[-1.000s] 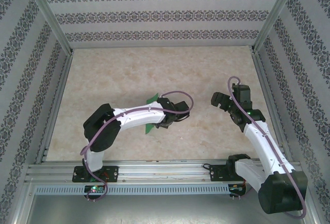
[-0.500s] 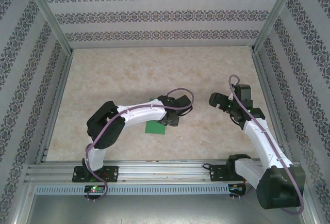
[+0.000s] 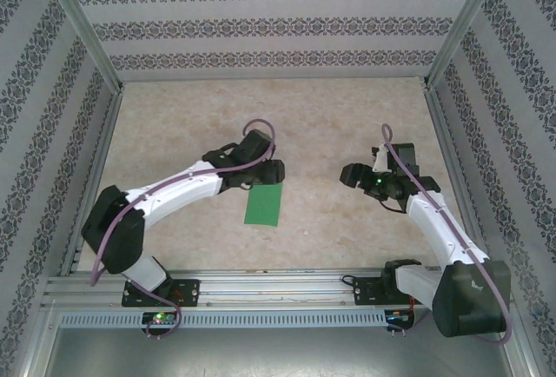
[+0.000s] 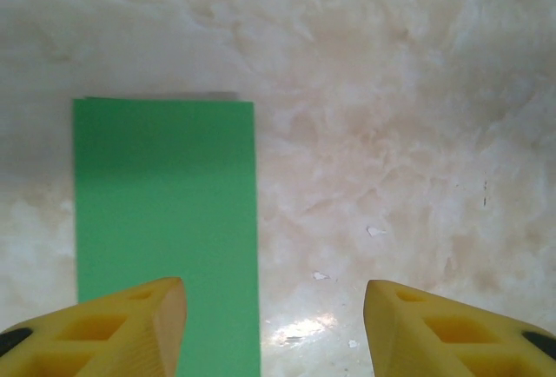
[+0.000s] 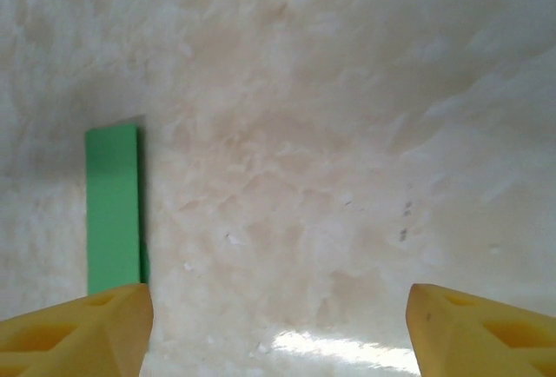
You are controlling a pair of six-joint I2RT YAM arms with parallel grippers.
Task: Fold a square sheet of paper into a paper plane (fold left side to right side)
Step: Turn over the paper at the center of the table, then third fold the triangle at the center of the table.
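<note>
- Paper first: the green sheet of paper (image 3: 264, 205) lies flat on the desk (image 3: 191, 125) as a narrow rectangle, between the two arms and nearer the left one.
- Its long axis runs from the near edge of the desk toward the back wall, leaning a touch to the right at the far end.
- In the left wrist view the sheet of paper (image 4: 165, 195) shows a thin sliver of a second layer along its far short edge.
- The left pincer (image 3: 259, 182) hangs at the far end of the sheet, jaws apart with nothing between them; one yellow finger (image 4: 130, 329) overlaps the green, and I cannot tell whether it touches.
- The right pincer (image 3: 352, 175) sits well to the right of the sheet, jaws apart over bare desk, and its wrist view has the sheet (image 5: 113, 208) off to the left.
- Change from a second ago: the left arm (image 3: 174, 196) lay across the sheet and hid most of it, pincer pressed together; now the arm has swung left, the jaws have parted, and most of the rectangle is in the open.
</note>
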